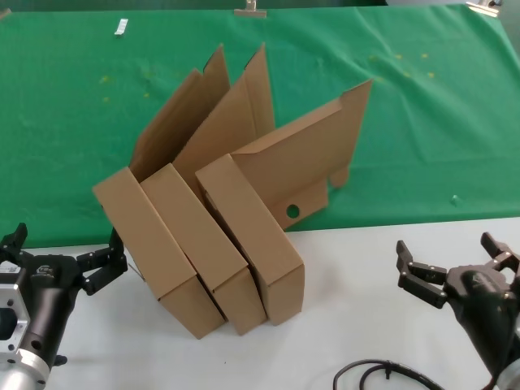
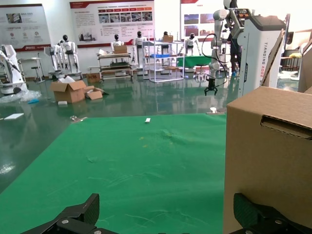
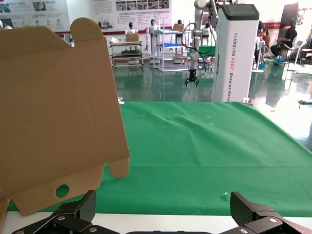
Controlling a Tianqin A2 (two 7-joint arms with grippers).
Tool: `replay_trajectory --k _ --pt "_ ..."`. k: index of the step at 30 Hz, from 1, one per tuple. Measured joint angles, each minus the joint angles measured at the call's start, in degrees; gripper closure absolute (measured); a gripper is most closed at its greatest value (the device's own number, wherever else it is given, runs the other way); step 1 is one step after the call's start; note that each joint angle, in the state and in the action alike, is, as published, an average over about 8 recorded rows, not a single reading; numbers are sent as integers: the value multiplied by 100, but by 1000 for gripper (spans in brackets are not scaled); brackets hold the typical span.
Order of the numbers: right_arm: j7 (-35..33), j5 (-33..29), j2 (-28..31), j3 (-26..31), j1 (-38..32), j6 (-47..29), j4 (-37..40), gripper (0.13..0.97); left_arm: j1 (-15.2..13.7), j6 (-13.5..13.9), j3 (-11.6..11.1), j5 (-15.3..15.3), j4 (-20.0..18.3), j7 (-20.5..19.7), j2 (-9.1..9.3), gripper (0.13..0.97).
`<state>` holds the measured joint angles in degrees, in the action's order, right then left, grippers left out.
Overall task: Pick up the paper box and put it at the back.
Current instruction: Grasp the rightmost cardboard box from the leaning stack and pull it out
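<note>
Three brown paper boxes lean side by side with lids open, straddling the edge between the white table and the green cloth: the left one (image 1: 150,252), the middle one (image 1: 203,248) and the right one (image 1: 256,240), whose lid has a small round hole (image 1: 292,211). My left gripper (image 1: 61,260) is open above the white table just left of the left box, whose side shows in the left wrist view (image 2: 268,156). My right gripper (image 1: 455,264) is open and empty at the right front. The right wrist view shows the right box's lid (image 3: 53,112).
The green cloth (image 1: 422,122) spreads wide behind the boxes, with yellowish specks and a small white item (image 1: 121,28) at its far left. A black cable (image 1: 382,375) lies on the white table (image 1: 357,276) at the front right.
</note>
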<state>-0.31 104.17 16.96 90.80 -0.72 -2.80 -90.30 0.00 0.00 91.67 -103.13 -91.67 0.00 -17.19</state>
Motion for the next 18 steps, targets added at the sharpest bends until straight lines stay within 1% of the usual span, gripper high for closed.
replay_trajectory --k 18 --pt "0 0 0 0 0 0 0 129 0 0 0 0 0 0 0 133"
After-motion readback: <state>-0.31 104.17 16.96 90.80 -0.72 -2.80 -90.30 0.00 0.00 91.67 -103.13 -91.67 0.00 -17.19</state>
